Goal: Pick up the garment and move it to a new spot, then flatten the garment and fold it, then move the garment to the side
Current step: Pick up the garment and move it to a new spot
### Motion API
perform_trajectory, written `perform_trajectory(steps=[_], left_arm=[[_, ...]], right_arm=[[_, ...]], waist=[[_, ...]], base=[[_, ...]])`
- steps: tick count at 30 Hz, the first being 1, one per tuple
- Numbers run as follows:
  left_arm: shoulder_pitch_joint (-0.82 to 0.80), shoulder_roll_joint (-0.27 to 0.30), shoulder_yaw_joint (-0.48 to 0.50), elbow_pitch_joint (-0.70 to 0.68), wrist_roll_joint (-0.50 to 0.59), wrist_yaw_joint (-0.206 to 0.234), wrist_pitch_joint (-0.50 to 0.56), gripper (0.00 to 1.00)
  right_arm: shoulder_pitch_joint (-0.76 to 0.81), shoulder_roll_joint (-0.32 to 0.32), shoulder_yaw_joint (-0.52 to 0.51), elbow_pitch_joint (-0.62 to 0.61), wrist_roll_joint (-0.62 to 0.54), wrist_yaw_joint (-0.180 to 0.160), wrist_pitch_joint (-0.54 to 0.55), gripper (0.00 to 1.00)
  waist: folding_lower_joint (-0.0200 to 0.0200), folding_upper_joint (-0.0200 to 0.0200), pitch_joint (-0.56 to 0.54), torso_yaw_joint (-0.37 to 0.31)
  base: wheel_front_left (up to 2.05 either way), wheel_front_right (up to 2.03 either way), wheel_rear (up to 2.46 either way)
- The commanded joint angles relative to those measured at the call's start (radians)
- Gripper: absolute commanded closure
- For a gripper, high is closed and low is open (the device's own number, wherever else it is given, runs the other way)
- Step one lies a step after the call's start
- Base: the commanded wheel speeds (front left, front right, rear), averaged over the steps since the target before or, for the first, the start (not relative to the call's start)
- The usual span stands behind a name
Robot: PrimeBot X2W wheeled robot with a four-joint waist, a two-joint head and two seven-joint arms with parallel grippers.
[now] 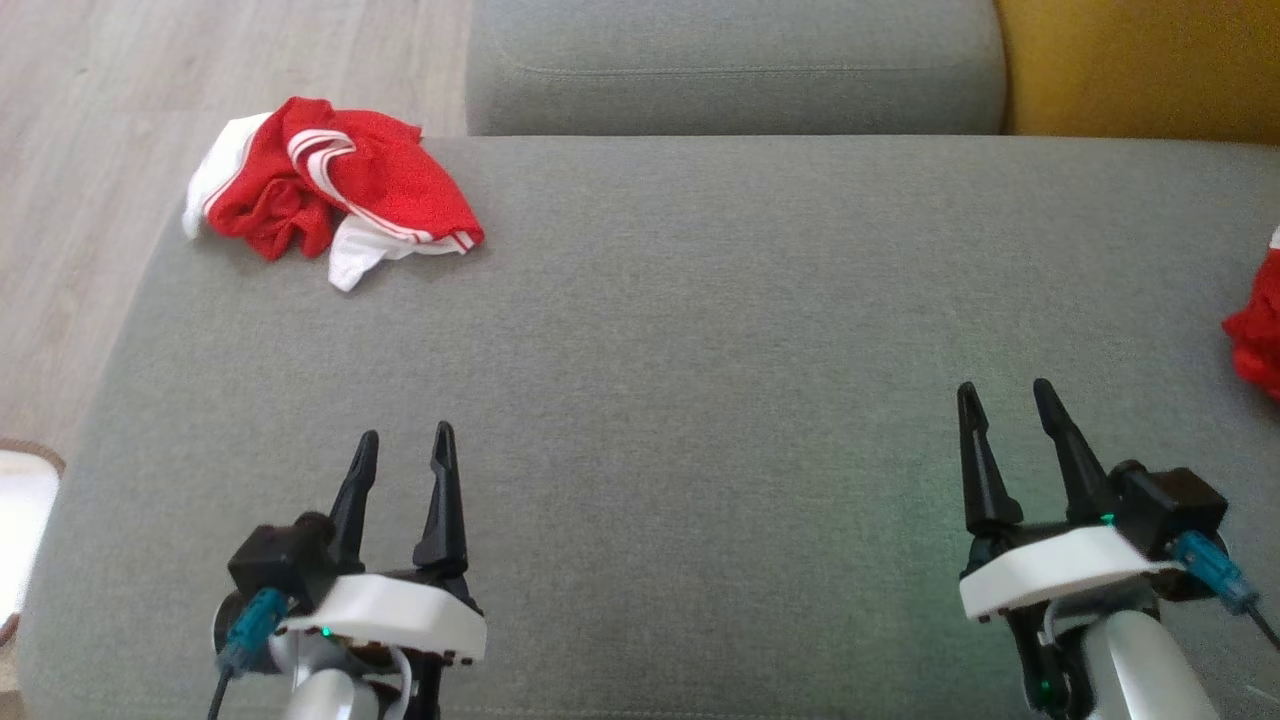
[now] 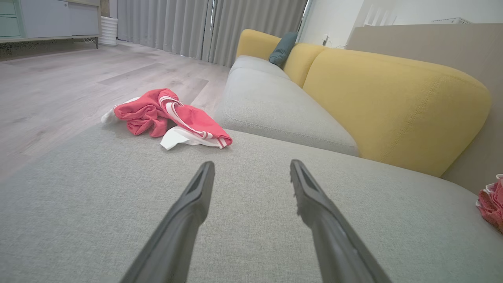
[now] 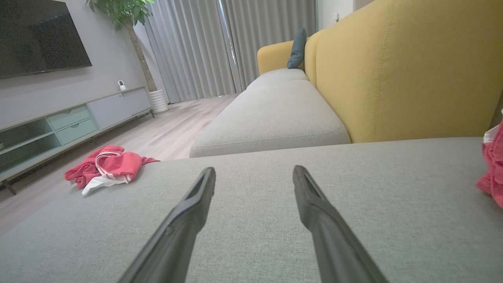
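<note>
A crumpled red garment with white stripes and white trim [image 1: 330, 190] lies bunched at the far left corner of the grey sofa cushion [image 1: 700, 320]; it appears too in the left wrist view [image 2: 169, 118] and the right wrist view [image 3: 104, 167]. My left gripper [image 1: 405, 450] hovers open over the near left part of the cushion, well short of the garment, with nothing between its fingers [image 2: 196, 196]. At the near right my right gripper [image 1: 1005, 400] is open and empty as well, fingers [image 3: 310, 196] pointing across the bare cushion.
Another red cloth [image 1: 1255, 340] pokes in at the cushion's right edge [image 2: 491, 202] [image 3: 491, 165]. A second grey seat [image 1: 735, 65] and a yellow backrest [image 1: 1140, 65] stand behind. Wooden floor [image 1: 80, 200] lies beyond the cushion's left edge. A TV cabinet [image 3: 59, 125] lines the wall.
</note>
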Motion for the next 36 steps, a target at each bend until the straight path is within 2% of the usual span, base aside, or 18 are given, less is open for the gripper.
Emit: perform_trajectory(steps=[1,7,24,36], left_arm=[[-0.03,0.004,0.024,-0.031,-0.003,-0.002,-0.005,0.0],[-0.027,0.004,0.021,-0.034,-0.002,0.001,-0.005,0.0],[-0.008,0.004,0.064,-0.039,0.022,-0.01,-0.005,0.0],[0.036,0.004,0.131,-0.119,0.0,0.025,-0.005,0.0]], right_arm=[[-0.01,0.0,0.019,-0.037,-0.008,0.007,0.001,0.0],[-0.003,0.0,0.022,-0.045,-0.013,0.007,0.002,0.0],[0.003,0.0,0.036,-0.062,-0.002,0.007,-0.003,0.0],[-0.072,0.0,0.114,-0.059,-0.017,0.007,0.021,0.0]], waist=[[0.0001,-0.0001,-0.003,0.014],[0.0001,-0.0001,-0.015,0.097],[0.0001,-0.0001,-0.025,0.455],[0.0001,-0.0001,0.03,0.483]], base=[[0.0,0.0,0.0],[0.0,0.0,0.0],[0.0,0.0,0.0],[0.0,0.0,0.0]])
